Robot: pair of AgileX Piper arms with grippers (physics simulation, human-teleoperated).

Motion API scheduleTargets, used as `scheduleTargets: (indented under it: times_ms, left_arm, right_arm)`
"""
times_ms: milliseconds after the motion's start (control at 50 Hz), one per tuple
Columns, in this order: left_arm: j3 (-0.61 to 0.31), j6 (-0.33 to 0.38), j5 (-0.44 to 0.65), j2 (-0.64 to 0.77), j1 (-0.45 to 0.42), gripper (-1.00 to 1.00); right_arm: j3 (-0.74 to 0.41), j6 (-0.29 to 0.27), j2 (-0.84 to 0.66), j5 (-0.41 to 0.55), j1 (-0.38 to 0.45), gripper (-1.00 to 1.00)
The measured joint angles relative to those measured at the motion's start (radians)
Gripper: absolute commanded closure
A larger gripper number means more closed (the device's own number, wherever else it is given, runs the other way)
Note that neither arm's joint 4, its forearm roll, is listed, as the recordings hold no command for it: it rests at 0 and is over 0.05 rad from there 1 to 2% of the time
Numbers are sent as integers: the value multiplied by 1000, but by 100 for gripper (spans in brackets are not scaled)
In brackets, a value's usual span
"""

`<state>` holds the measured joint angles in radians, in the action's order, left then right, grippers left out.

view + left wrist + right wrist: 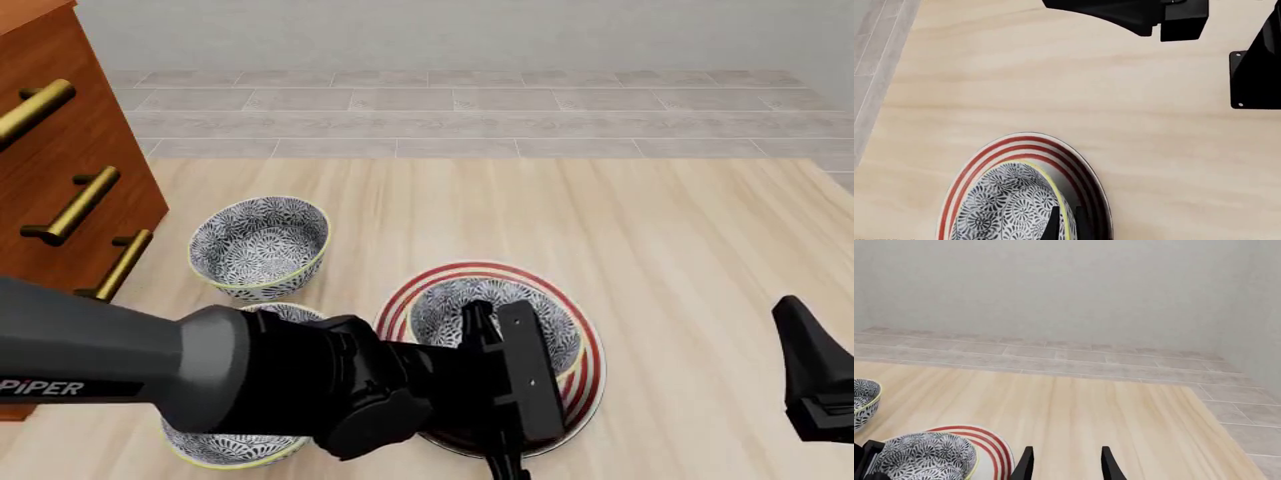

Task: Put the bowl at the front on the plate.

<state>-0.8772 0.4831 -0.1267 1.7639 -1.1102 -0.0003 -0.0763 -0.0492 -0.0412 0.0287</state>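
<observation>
Left gripper (497, 395) fingers astride near rim of deep floral ceramic bowl (494, 318), grip unconfirmed, bowl seated on large white red-ringed plate (587, 375), right gripper (1065, 465) parted, empty, two matching bowls (258, 243) left, wooden drawer unit (60, 150) far left.

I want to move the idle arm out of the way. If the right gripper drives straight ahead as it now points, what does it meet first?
Probably nothing near: the right gripper points over bare table toward the tiled strip and wall. The plate and bowl sit off to the side. Depth is uncertain.
</observation>
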Motion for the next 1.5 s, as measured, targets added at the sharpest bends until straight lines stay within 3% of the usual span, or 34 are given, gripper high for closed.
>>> scheduleTargets:
  times_ms: [20,40,760,1140,1500]
  left_arm:
    - [0,-1,1,0,1,100]
    - [-1,-1,1,0,2,-100]
    - [-24,-9,45,-27,-11,-100]
    - [-59,-15,131,-144,-30,-100]
    - [-156,-38,269,-313,-52,-100]
  right_arm:
    - [0,0,0,0,0,-100]
    - [0,0,0,0,0,-100]
    - [-1,-1,2,2,1,-100]
    - [0,-11,-8,-3,6,-100]
    - [0,-20,-25,-15,8,-100]
